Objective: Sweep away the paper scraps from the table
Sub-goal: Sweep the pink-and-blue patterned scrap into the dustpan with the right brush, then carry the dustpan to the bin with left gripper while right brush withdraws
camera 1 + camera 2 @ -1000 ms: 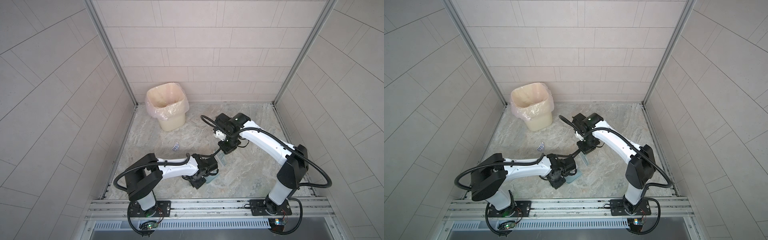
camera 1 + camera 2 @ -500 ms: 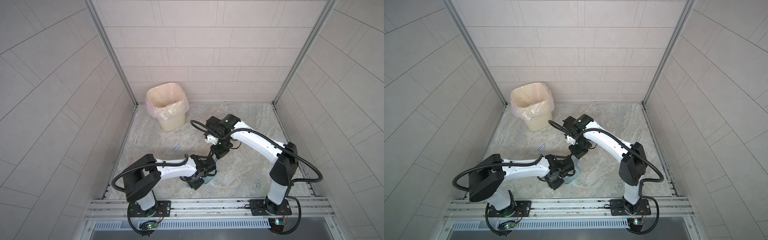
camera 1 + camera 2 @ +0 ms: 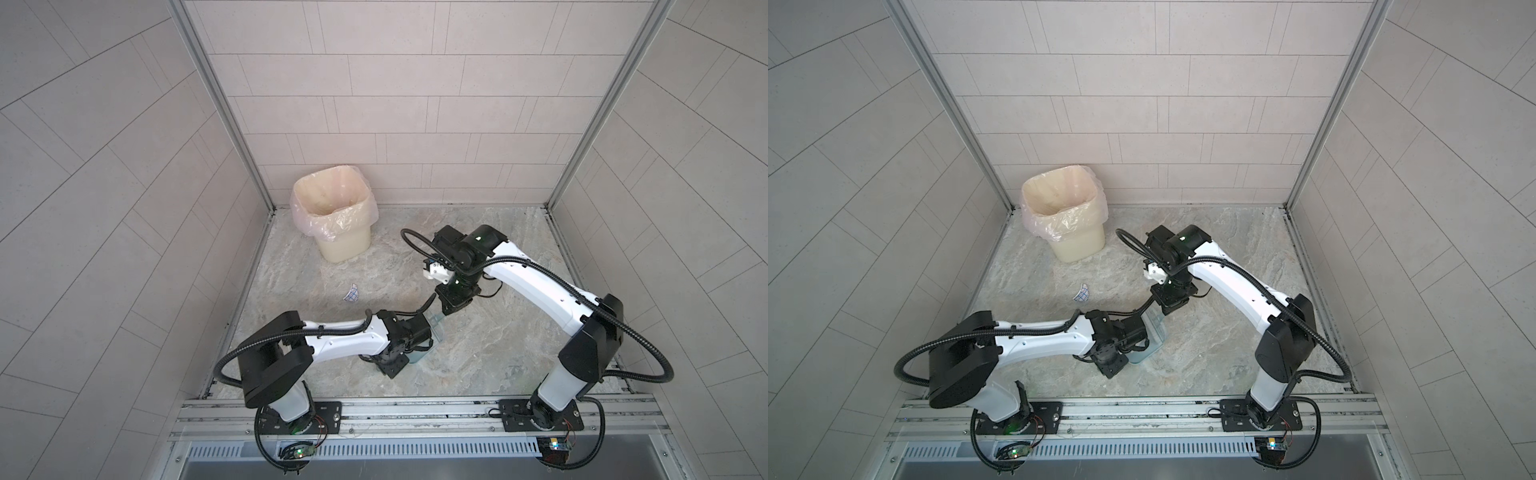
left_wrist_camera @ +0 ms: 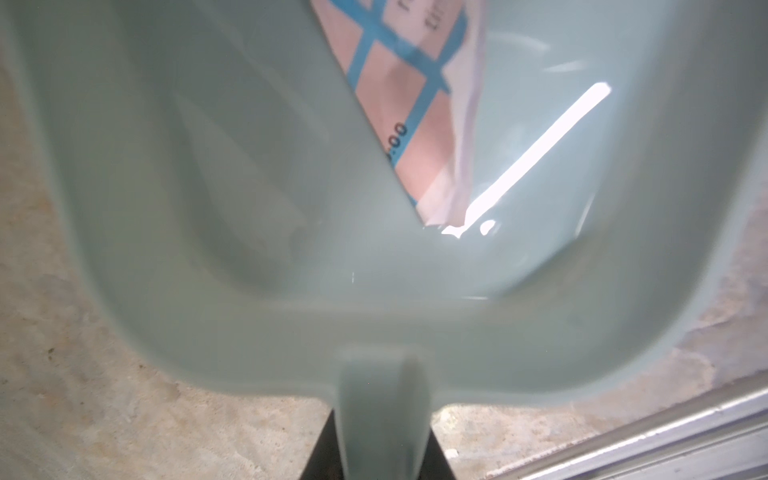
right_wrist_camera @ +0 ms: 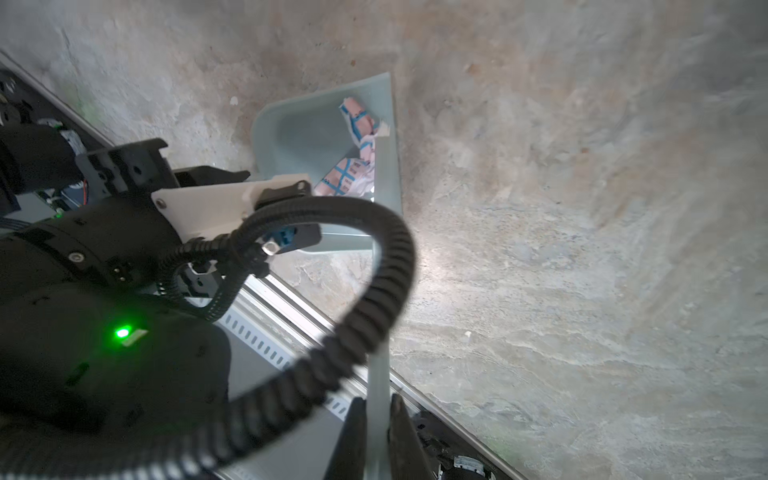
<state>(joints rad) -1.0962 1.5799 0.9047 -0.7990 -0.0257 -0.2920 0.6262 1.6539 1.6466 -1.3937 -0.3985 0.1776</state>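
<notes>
- Two arms meet near the middle of the table (image 3: 498, 365).
- Low left forearm; the left tool (image 4: 384, 457) is narrow, holding the dustpan (image 5: 299, 137) by its handle.
- One of the paper scraps (image 3: 351, 294) lies alone on the table; more paper scraps (image 5: 353, 166) sit inside the dustpan.
- Raised right arm; the right tool (image 5: 376, 436) points down, clamped on the handle of the brush (image 5: 378, 374).

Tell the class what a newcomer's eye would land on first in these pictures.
Two white-and-black arms meet mid-table, the left end effector gripping a pale blue dustpan that holds grid-printed paper scraps. Next, the cream bin with its plastic liner in the far left corner, and one lone scrap on the table in front of it.
</notes>
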